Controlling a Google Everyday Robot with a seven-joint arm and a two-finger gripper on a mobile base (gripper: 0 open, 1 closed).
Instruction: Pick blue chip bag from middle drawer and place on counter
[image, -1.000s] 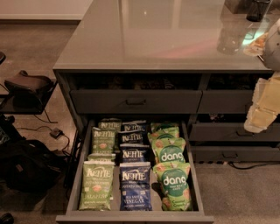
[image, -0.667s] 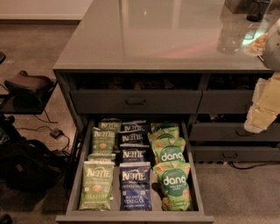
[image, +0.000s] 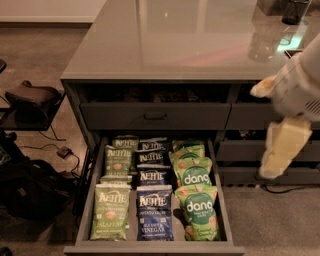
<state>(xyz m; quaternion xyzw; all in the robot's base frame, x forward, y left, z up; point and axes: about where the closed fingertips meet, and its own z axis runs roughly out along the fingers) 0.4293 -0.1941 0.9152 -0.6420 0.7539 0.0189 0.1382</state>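
Glossy grey-green counter (image: 170, 45), open middle drawer (image: 150, 248) below, grey floor (image: 40, 55), gripper (image: 285, 145) at right, jaws unclear.

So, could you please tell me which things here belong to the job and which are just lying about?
Job: dark blue crinkly Kettle chip bags, middle column; open dark grey middle drawer; glossy grey-green counter; pale gripper, off to the right of the drawer.
Lying about: green Kettle bags; green dang bags; black bag on the floor; dark cup on the counter.
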